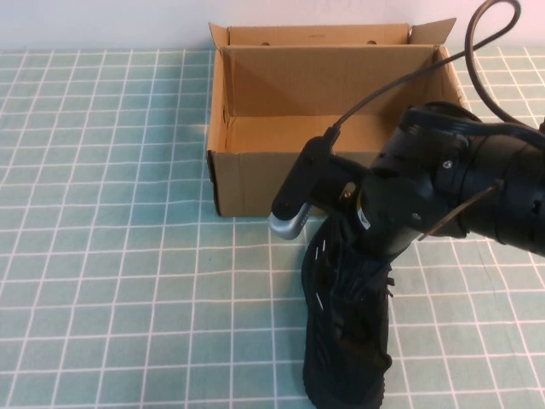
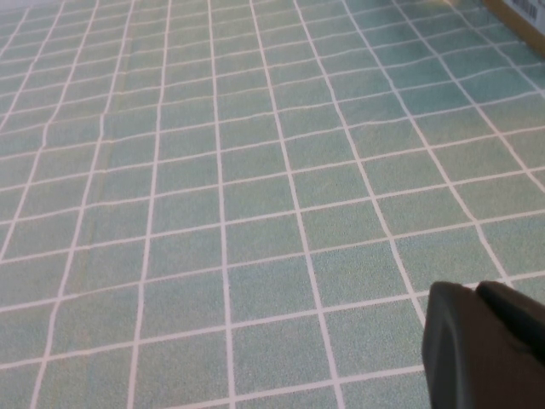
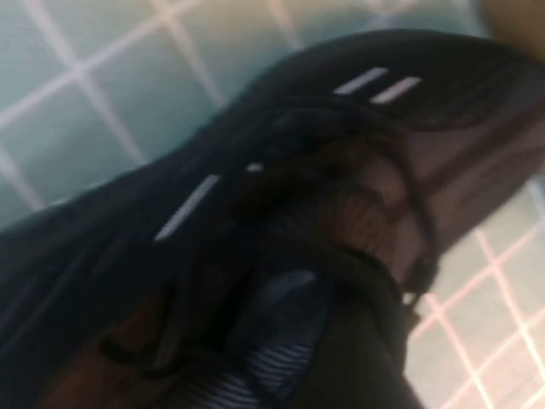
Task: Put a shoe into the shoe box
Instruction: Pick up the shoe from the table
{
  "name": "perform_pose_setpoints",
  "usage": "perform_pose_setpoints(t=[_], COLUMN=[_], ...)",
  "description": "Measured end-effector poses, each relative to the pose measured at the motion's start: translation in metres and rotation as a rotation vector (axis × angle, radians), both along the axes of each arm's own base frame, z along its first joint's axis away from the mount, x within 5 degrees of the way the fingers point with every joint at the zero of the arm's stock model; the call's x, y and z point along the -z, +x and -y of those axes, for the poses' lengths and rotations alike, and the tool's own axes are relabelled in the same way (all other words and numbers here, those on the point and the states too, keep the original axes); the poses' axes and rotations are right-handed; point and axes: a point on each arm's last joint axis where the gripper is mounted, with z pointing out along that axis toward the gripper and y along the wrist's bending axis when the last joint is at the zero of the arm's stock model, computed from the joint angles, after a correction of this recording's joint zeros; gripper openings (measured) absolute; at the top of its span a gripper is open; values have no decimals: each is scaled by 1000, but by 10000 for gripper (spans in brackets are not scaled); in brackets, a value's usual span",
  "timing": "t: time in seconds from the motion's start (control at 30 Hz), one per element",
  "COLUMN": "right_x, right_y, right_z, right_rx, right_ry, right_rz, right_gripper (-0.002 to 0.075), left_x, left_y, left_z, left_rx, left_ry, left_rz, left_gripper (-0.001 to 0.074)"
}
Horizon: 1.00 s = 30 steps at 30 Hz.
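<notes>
The black knit shoe (image 1: 345, 341) lies on the green checked cloth just in front of the shoe box (image 1: 255, 179), with white dashes along its side. The brown cardboard box stands open and shows nothing inside. My right gripper (image 1: 362, 234) is down on the shoe's box-side end, hidden under my right arm (image 1: 443, 192). The right wrist view is filled by the shoe (image 3: 298, 170), very close, with its laces and opening. My left gripper (image 2: 485, 341) is shut and empty over bare cloth, out of the high view.
A black cable (image 1: 409, 81) arcs from my right arm over the box's right side. A corner of the box (image 2: 519, 8) shows in the left wrist view. Checked cloth (image 1: 102, 256) stretches to the left of the box and shoe.
</notes>
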Motion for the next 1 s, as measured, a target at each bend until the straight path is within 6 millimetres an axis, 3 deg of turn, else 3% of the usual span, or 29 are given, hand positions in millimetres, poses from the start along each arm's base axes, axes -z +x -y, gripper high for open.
perform_pose_setpoints(t=[0.43, 1.0], right_x=[2, 27], right_y=[-2, 6], right_z=[-2, -8], right_rx=[38, 39], right_ry=[36, -30], right_rz=[-32, -70], right_gripper=[392, 393], left_x=[0, 0], left_y=[0, 0], left_z=[0, 0], left_rx=[0, 0], left_ry=[0, 0], left_rz=[0, 0], left_gripper=[-5, -4])
